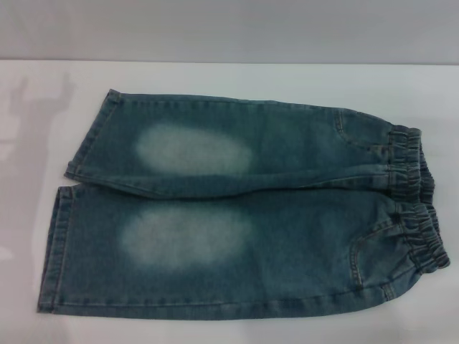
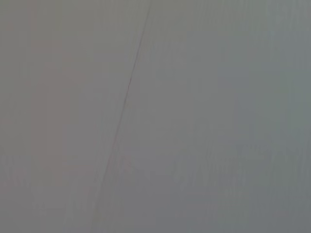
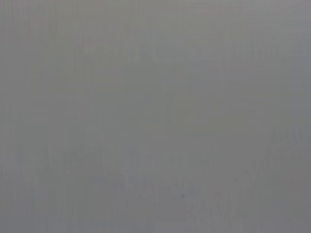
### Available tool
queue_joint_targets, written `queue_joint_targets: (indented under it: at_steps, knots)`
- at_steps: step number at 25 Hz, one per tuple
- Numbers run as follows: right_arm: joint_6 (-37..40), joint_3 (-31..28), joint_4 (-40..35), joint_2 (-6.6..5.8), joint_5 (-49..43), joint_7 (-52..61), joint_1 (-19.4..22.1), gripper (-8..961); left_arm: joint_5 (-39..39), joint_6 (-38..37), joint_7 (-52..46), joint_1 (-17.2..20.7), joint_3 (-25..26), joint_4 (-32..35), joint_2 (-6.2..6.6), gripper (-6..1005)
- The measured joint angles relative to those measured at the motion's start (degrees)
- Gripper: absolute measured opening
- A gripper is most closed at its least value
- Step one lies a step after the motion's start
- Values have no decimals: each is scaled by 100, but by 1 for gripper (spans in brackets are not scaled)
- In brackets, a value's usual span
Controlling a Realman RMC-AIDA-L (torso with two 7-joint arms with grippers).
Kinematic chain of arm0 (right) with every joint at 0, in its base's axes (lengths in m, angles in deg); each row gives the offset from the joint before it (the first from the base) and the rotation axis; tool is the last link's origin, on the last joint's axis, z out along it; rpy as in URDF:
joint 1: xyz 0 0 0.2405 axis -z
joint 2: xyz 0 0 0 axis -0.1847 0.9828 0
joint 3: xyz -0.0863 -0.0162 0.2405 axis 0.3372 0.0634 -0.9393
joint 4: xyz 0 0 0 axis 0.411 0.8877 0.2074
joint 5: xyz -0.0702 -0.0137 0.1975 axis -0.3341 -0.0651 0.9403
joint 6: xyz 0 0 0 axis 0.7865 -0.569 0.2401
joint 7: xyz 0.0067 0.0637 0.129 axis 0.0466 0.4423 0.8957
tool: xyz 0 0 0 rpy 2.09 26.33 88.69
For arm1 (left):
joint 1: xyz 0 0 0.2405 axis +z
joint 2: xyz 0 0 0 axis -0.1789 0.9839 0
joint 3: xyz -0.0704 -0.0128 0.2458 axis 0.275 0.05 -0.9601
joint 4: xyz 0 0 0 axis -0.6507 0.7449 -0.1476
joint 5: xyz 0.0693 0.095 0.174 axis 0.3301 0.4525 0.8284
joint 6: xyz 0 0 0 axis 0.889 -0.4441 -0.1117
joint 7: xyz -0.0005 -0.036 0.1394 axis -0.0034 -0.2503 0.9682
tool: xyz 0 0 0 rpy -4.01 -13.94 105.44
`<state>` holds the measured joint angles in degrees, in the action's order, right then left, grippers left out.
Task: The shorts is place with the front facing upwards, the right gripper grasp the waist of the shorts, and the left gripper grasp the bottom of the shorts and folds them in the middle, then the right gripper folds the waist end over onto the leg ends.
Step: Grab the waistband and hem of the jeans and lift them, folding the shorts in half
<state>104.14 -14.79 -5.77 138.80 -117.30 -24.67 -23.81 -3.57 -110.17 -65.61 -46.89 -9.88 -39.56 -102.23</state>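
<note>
Across the middle of the white bench (image 1: pixel 215 79) the shorts (image 1: pixel 237 215) lie flat, front up, with the elastic waist (image 1: pixel 416 208) at the right and the leg ends (image 1: pixel 64 215) at the left. One leg lies far, the other near, and they meet along a seam running left to right. The left gripper is open. The right gripper does not appear in any view; both wrist views show only plain grey surface, so whether the right gripper's fingers are wide or narrow cannot be told.

Judging from this, nothing is folded yet and the first step is the approach. To do it well, the right gripper should pinch the ruffled waistband on the near leg, and the left gripper the hemmed cuff of that same leg, each catching both denim layers. Lifting together and carrying the near half evenly over the far half should keep the seam straight and the cuffs aligned.
</note>
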Motion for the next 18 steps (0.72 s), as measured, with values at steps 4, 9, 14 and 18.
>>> queue_joint_targets:
  at_steps: [4,9,14,18]
  knots:
    - [2,0,8,4,0,0,7,612,2,-2,0,-5,-4,0,0,829]
    - [49,0,18,7,0,0,15,613,9,-2,0,-6,-9,2,0,829]
    - [63,0,26,8,0,0,19,613,9,-2,0,-7,-9,3,0,829]
    - [89,0,30,9,0,6,27,613,13,3,-188,-6,-37,8,9,829]
